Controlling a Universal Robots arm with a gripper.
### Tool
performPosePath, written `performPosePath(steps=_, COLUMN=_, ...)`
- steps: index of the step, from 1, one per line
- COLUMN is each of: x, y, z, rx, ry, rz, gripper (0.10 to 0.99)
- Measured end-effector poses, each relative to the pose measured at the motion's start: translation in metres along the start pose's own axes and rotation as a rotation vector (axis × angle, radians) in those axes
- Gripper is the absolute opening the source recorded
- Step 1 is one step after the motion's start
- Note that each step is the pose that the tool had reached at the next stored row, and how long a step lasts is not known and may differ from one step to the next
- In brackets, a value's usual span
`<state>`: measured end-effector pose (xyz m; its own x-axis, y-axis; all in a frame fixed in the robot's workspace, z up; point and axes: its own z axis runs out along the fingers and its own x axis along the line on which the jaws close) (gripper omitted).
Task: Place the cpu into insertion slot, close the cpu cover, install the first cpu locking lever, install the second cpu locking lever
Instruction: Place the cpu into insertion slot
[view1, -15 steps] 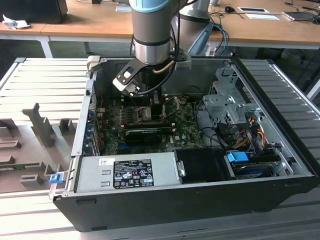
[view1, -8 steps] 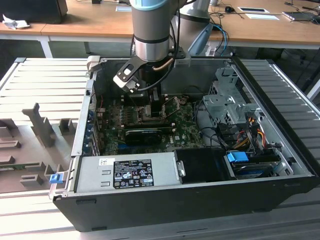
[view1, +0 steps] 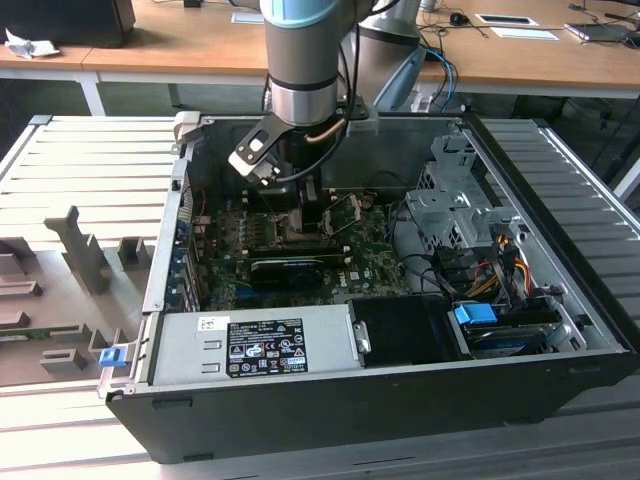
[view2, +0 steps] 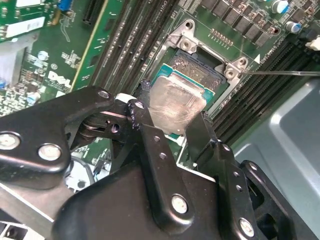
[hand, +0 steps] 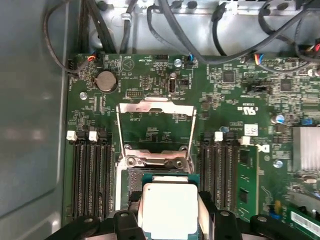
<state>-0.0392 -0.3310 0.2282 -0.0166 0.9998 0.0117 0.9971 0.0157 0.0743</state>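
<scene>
Jaws stand wide, their black fingers pinching the cpu by two opposite edges, pale face up. By my reading it hangs just over the insertion slot, not yet seated. Beyond it the cpu cover is swung open, clear of the socket, over the green motherboard. In the exterior view the arm drops from upper centre into the computer case. Done well, this step wants the chip level, corners matched, lowered straight without sliding
</scene>
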Motion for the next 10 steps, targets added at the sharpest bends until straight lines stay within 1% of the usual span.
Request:
performPosePath(steps=4, x=0.0018, y=-0.0018, z=0.0082, rx=0.0, ry=0.0, rz=-0.001, gripper=0.529)
performPosePath(steps=6, x=0.0024, y=-0.0034, z=0.0096, rx=0.0, ry=0.0003, rz=-0.004, gripper=0.529)
performPosePath(steps=8, x=0.0052, y=-0.0039, z=0.0108, rx=0.0, ry=0.0003, rz=-0.004, gripper=0.529)
performPosePath(steps=9, x=0.0069, y=-0.0042, z=0.0146, rx=0.0, ry=0.0007, rz=-0.005, gripper=0.529)
performPosePath(steps=10, x=0.0073, y=-0.0043, z=0.0162, rx=0.0, ry=0.0009, rz=-0.007, gripper=0.529)
